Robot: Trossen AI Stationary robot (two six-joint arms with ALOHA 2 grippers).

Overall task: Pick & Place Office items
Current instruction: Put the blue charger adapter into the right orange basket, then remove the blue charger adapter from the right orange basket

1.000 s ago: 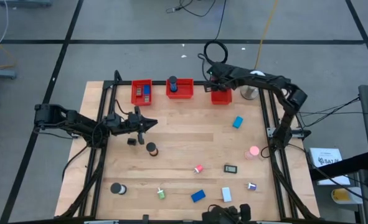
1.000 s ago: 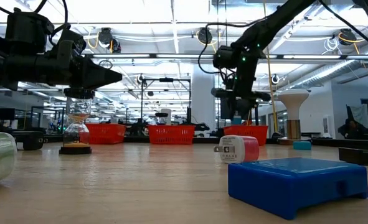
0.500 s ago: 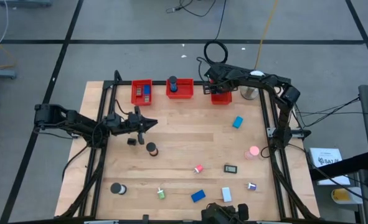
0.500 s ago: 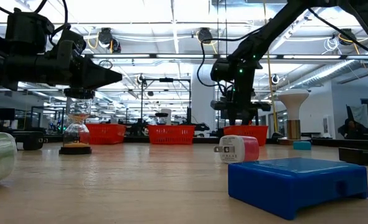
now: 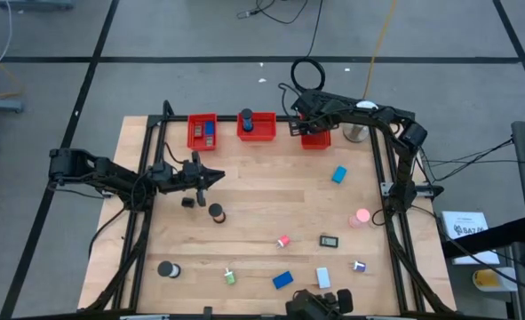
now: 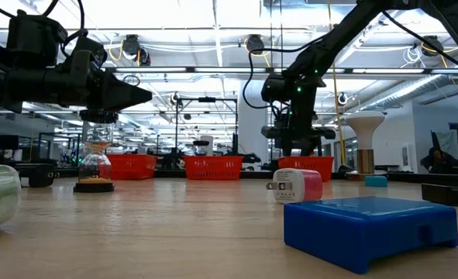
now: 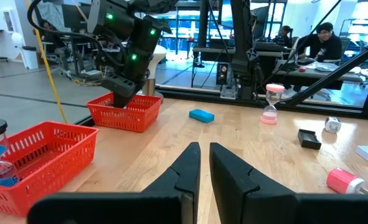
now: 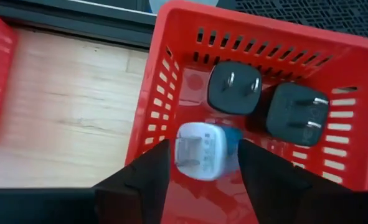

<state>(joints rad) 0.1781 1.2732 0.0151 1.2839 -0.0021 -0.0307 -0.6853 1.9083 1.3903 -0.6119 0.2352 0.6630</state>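
1. A white charger plug (image 8: 199,151) is seen between the spread fingers (image 8: 140,180) of the right gripper (image 8: 199,171), low inside the rightmost red bin (image 8: 171,81); whether the pads touch it cannot be told.
2. 2 black plug adapters (image 8: 233,89) lie on the floor of that bin, just beside the white plug.
3. In the high view the right gripper (image 5: 305,126) is placed over this bin (image 5: 316,139) at the far edge of the table (image 5: 262,200).
4. 2 more red bins, the middle bin (image 5: 257,126) and the left bin (image 5: 202,132), stand in the same row, each with blue items inside.
5. The remaining office items are scattered over the table: a blue block (image 5: 338,175), a pink round piece (image 5: 361,216), a blue rectangular block (image 5: 282,280), a black roll (image 5: 165,268) and a green bit (image 5: 230,277).
6. The left gripper (image 5: 210,176) is held above the left half of the table, its fingers (image 7: 187,168) nearly together with only a narrow slit between them and nothing held.
7. A white dome (image 5: 357,132) stands just beside the rightmost bin.
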